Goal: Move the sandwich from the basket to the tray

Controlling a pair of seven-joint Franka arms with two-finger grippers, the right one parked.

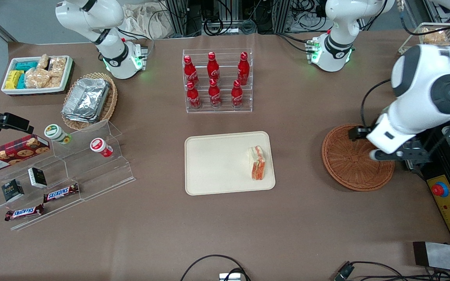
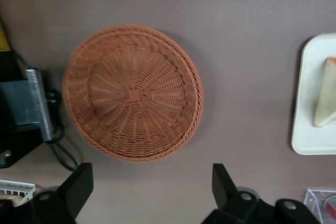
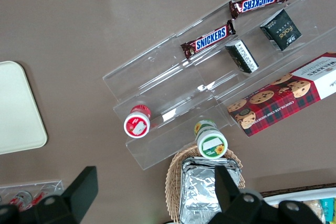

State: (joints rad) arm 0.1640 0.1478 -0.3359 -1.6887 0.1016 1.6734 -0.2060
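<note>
Above the bare basket point(image 2: 134, 94), spread fingers point(image 2: 76, 187) hang; sandwich point(image 1: 258, 162) hugs tray point(image 1: 217, 164) rim.

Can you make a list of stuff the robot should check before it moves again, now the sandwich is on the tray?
1. Sandwich on the tray: ok, it lies inside the rim, near the edge closest to the basket.
2. Basket has nothing in it: ok, only bare wicker shows.
3. Gripper holds nothing: ok, the jaws are open with nothing between them.
4. Gripper away from the sandwich: ok, it hangs above the basket, apart from the tray.
5. Sandwich sitting steady: cannot tell, it seems to rest on its side but its underside is hidden.
6. Cola bottles out of the way: ok, they stand in their rack farther from the front camera than the tray.
</note>
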